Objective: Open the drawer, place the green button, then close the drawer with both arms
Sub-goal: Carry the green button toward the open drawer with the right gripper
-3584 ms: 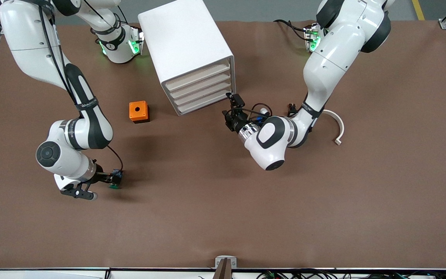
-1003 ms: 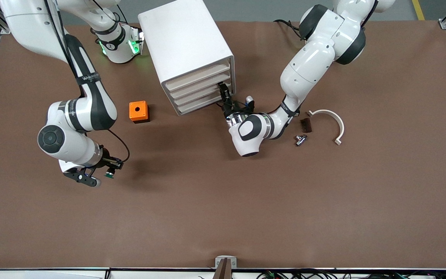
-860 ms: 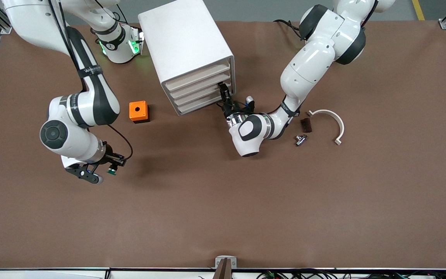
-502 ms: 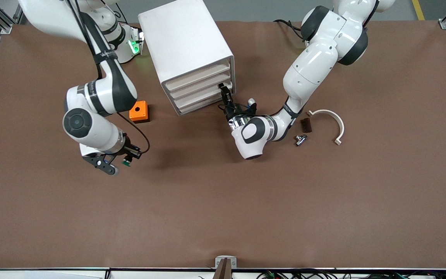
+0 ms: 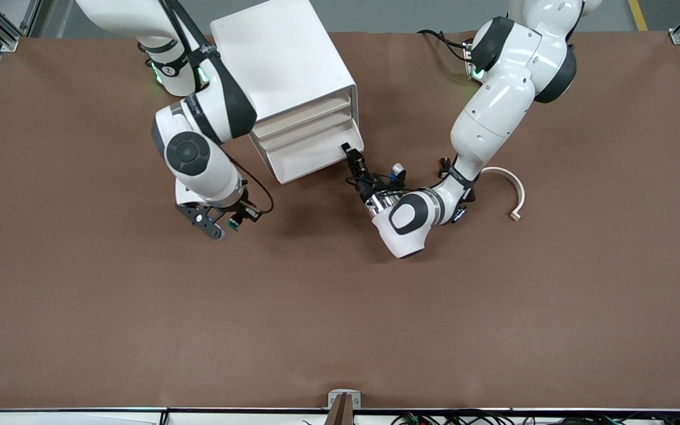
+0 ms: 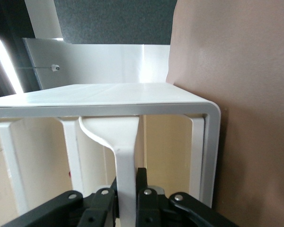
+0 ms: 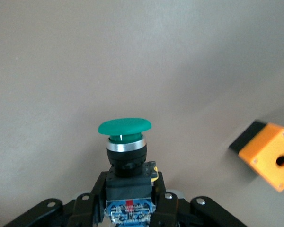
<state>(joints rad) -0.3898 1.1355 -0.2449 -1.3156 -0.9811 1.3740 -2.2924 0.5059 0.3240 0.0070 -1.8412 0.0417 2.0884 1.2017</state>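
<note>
The white drawer cabinet (image 5: 281, 65) stands at the robots' side of the table. Its lowest drawer (image 5: 310, 154) is pulled partly out. My left gripper (image 5: 349, 154) is shut on the drawer's white handle (image 6: 125, 156), which stands between the jaws of the left gripper (image 6: 128, 201). My right gripper (image 5: 231, 221) is shut on the button (image 5: 234, 225) and holds it above the table, near the cabinet's front corner. In the right wrist view the button's green cap (image 7: 124, 126) points away from the right gripper (image 7: 130, 203), which clamps the black-and-blue body.
The orange box (image 7: 270, 158) with a hole shows only in the right wrist view; the right arm hides it in the front view. A white curved piece (image 5: 508, 189) lies toward the left arm's end. Small dark parts (image 5: 443, 162) lie beside the left forearm.
My right gripper lifted the button off the table and carried it toward the cabinet. My left gripper reached the handle, then drew back, and the lowest drawer came out.
</note>
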